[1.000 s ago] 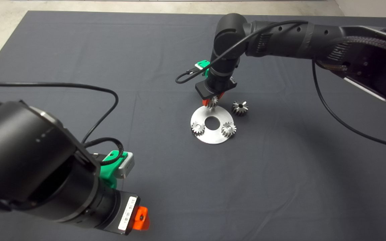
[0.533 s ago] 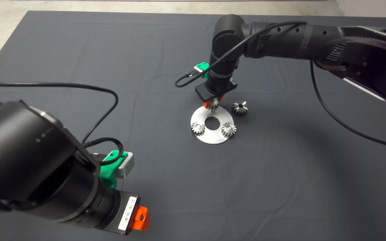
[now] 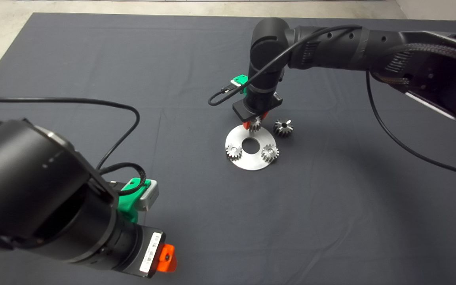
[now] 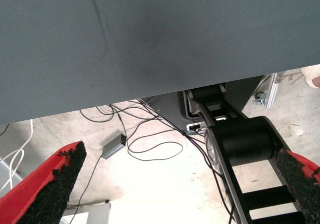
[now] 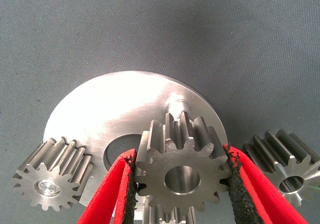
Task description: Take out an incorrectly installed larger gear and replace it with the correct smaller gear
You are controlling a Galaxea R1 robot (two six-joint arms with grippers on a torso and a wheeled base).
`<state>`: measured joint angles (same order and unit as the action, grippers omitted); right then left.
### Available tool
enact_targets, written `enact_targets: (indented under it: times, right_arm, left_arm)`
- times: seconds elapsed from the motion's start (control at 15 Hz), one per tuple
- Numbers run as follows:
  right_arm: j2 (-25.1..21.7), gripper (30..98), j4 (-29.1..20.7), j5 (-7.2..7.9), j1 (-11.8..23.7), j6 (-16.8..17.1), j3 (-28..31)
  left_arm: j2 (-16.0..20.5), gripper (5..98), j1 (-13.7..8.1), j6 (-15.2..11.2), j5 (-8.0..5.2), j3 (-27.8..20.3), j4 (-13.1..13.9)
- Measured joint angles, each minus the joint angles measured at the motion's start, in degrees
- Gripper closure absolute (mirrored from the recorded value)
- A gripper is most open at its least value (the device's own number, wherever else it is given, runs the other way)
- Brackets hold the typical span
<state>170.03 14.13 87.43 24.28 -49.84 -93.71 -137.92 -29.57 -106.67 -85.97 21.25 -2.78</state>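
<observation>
A dark grey mat (image 3: 93,59) covers the table, with pale floor visible beyond its far edge. The right gripper (image 3: 255,124) is positioned at the far rim of a round steel plate (image 3: 247,161) lying near the middle of the mat, and its two red fingers (image 5: 112,189) are clamped on the smaller gear (image 5: 182,171). In the right wrist view the gear is seen held between the black pads, its centre hole facing the camera, just in front of a short steel pin (image 5: 176,105) standing on the plate; whether the gear touches the pin cannot be told. Two matching small gears are seated on the plate, one (image 3: 233,151) on the left side of its centre hole and one (image 3: 270,152) on the right side. The larger gear (image 3: 283,128) is lying on the mat just beside the plate, off its right far edge, apart from the gripper. The left gripper (image 4: 185,184) is parked at the lower left of the head view, its fingers spread wide with nothing between them; its wrist view shows the mat edge, floor cables and part of the robot's frame.
</observation>
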Motion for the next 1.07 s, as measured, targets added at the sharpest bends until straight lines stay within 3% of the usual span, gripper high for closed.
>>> enact_targets:
  times: [1.07]
  right_arm:
    - [0.0,88.0,1.3,-0.02,0.0,0.0,0.0]
  left_arm:
    - [-0.5,5.5,0.0,0.0,0.02,0.0,0.0]
